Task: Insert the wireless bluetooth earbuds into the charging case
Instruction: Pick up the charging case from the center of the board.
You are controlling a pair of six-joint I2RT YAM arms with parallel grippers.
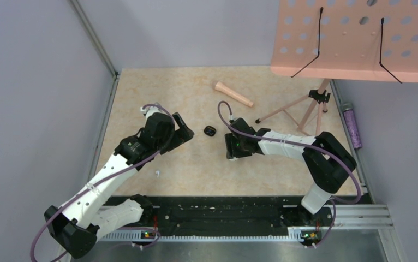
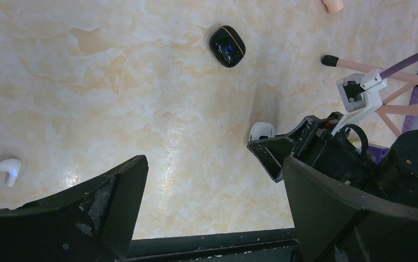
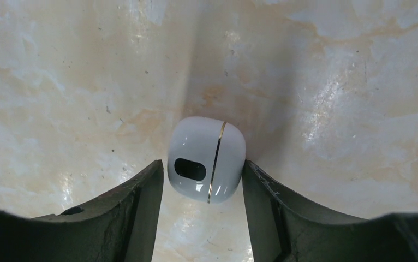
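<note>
The right pincer (image 3: 202, 166) stands narrow around a small white case (image 3: 200, 139) with a gold seam, one finger on each side of it on the table (image 3: 59, 82). One finger looks to be touching and the other shows a sliver of gap, so I cannot tell whether it truly grips. The case is smooth and rounded, and I reckon an off-centre squeeze could squirt it forward or spin it round. The left pincer (image 2: 213, 166) hangs wide and holds nothing.

The one earbud (image 2: 9, 169) I can find lies on the table well apart from the white case, over by the left arm. It is tiny, so thick fingers could flick it away or pinch it crooked. A black case (image 2: 227, 46) with a gold rim lies between the two pincers. Which case the earbud belongs to I cannot tell, and going for the wrong one is a real risk.

I see no second earbud anywhere. The dark oval on the white case is plain to see. From above, the white case is hidden under the right pincer.
</note>
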